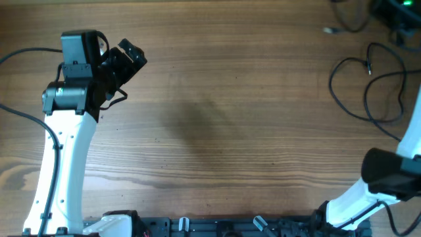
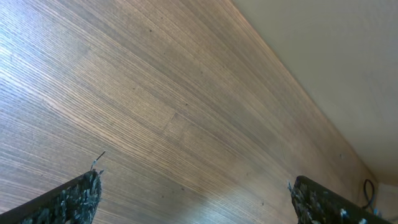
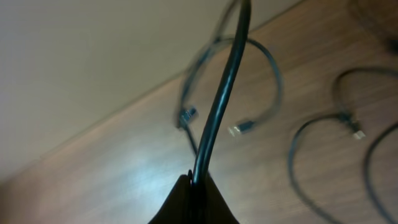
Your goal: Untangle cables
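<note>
Thin black cables lie in loose loops on the wooden table at the far right (image 1: 368, 85), and more lie by the top right corner (image 1: 348, 20). My right gripper (image 3: 194, 180) is shut on one black cable (image 3: 221, 106), which rises from the jaws. Beyond it, other cable loops with small plugs (image 3: 239, 129) (image 3: 357, 134) lie on the table. In the overhead view the right gripper is partly in frame. My left gripper (image 1: 125, 62) (image 2: 194, 186) is open and empty over bare wood at the far left, far from the cables.
The table's far edge meets a pale wall (image 2: 323, 50). The right gripper is at the top right corner. The arm bases and a black rail (image 1: 217, 227) line the near edge. The right arm's white link (image 1: 414, 131) stands at the right edge.
</note>
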{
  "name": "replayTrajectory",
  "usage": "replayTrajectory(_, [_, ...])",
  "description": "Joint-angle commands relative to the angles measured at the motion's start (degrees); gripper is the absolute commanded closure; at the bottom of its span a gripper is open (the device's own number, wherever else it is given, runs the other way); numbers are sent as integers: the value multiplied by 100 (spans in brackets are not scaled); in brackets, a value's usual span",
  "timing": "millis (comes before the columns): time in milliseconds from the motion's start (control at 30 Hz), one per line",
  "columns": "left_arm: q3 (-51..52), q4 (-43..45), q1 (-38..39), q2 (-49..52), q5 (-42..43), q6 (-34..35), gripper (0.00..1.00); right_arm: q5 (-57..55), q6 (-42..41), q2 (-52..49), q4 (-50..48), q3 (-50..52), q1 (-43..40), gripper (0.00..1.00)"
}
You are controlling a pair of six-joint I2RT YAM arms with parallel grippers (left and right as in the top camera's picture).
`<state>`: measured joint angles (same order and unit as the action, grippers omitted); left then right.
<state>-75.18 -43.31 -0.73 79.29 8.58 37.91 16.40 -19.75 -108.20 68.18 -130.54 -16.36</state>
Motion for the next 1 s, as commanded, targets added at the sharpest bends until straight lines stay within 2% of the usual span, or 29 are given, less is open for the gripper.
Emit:
replayTrajectory(0, [-15,15,-24,22,-76,7,0,-184,-188,-498,-621,-22,-306,96])
replayTrajectory(100, [-15,15,-24,22,-76,7,0,-957,-188,-1222,-975,-24,-321,96])
replayTrajectory(200, [-15,15,-24,22,-79,7,0,-1475,-184,-1818,-1235,-24,-323,86])
replayTrajectory(233, [-15,15,-24,22,-79,7,0,-1515,-184,-1956,-1316,-24,-321,75])
replayTrajectory(267, [-15,15,-24,22,-79,7,0,-1504,-188,-2122,-1357,-24,-321,46])
replayTrajectory(300, [-15,15,-24,22,-76,7,0,-1394,-190,-2214,-1353,-24,-323,12])
replayTrajectory(333, [-15,15,-24,22,-79,7,0,-1261,-186,-2264,-1331,-24,-321,0])
replayTrajectory(467, [-15,15,-24,22,-76,7,0,-726,-107,-1838,-758,-28,-310,0])
replayTrajectory(600, [-15,15,-24,22,-79,7,0,42,636,-590,-293,-28,0,0])
replayTrajectory(767, [-15,15,-24,22,-76,7,0,116,1626,1071,610,-28,1381,0])
replayTrajectory(867, [-15,15,-24,22,-76,7,0,-496,1665,1790,901,-28,2149,0])
replayTrajectory(967, [-15,15,-24,22,-76,7,0,-380,1460,2326,1165,-28,2653,0])
